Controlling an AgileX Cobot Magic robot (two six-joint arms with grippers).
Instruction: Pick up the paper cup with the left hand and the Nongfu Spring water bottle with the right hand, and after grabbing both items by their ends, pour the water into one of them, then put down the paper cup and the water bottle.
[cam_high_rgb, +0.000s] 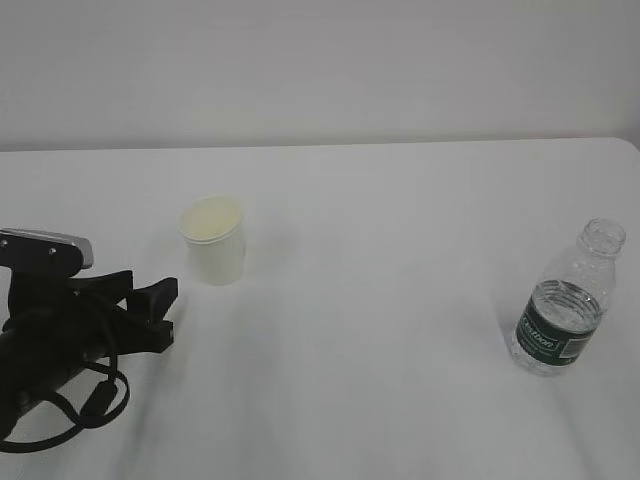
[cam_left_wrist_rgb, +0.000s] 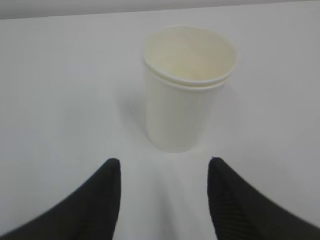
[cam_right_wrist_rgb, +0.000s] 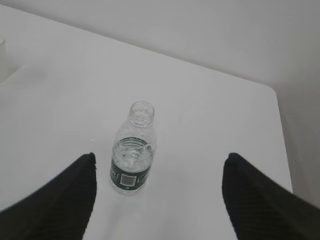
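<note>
Low at the table's near-left edge, left hand (cam_high_rgb: 165, 308) gapes toward the upright paper cup (cam_high_rgb: 213, 240).

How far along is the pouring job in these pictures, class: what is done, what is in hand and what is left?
Done: nothing yet. The paper cup and the Nongfu Spring water bottle both stand upright on the table, untouched, water inside the bottle. In hand: the left hand faces the cup with open jaws, short of it; the right hand is open, well short of the bottle. Left: both grasps, the pour, setting both down.
</note>
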